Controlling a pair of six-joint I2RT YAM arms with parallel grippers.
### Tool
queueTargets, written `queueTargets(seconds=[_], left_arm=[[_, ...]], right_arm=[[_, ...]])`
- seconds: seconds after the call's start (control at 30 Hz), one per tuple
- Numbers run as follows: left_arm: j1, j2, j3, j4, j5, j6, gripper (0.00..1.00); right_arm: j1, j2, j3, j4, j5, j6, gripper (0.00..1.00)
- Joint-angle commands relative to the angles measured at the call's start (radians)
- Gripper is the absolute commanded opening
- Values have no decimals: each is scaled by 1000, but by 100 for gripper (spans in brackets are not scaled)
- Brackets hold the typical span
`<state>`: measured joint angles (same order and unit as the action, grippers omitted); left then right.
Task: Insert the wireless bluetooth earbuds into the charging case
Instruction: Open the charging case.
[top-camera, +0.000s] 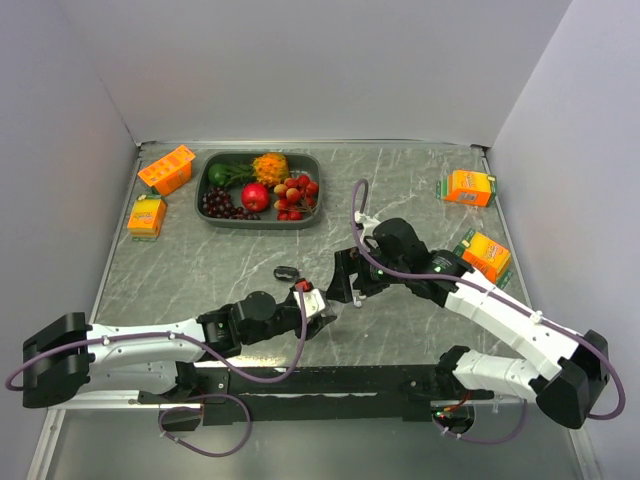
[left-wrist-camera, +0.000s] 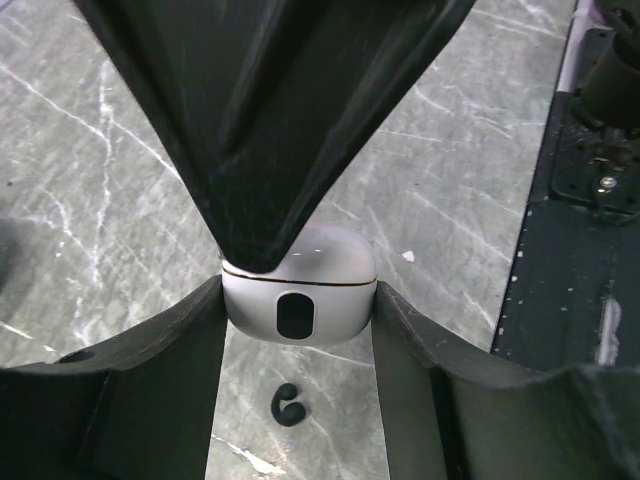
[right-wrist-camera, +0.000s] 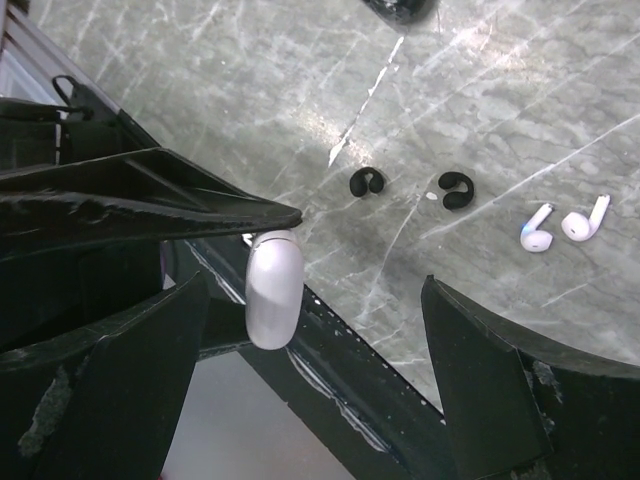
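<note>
The earbuds (right-wrist-camera: 456, 189) lie loose on the table (top-camera: 200, 270), outside both cases and clear of every finger.

The left gripper (left-wrist-camera: 298, 300) pinches the white case (left-wrist-camera: 300, 290) between its two fingers, one pressed on each side. In the left wrist view the case sits at the centre of the frame, lid shut, a dark oval facing the camera. A black wedge-shaped finger reaches down from the top of that frame, its tip at the case's lid seam. One black earbud (left-wrist-camera: 286, 404) lies on the table in the lower centre, below the case.

The right gripper (right-wrist-camera: 315, 290) has its fingers spread wide. In the right wrist view the white case shows edge-on in the lower left centre, between those fingers and nearer the left one. Whether that finger touches it I cannot tell.

Beyond the fingers in that view, two black earbuds lie near each other just above the centre. Two white ones (right-wrist-camera: 537, 232) lie just beside each other at the right. The black case (right-wrist-camera: 400, 8) is cut off by the top edge.

In the top view the two grippers meet at the centre of the frame, with the black case just to their upper left. A tray (top-camera: 205, 200) of fruit stands at the upper left centre. Two orange boxes (top-camera: 165, 168) sit left of it, and two more lie at the upper right.
</note>
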<state>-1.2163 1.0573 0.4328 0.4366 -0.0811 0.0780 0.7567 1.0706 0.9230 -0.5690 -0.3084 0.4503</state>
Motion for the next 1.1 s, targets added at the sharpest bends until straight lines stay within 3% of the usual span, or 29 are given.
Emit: queueTargets(seconds=[0.0, 1.07], left_arm=[[-14, -10, 9, 50, -46, 22, 1], [-29, -95, -19, 71, -111, 8, 1]], right_arm=[[10, 20, 45, 27, -5, -9, 94], [9, -12, 10, -15, 75, 24, 92]])
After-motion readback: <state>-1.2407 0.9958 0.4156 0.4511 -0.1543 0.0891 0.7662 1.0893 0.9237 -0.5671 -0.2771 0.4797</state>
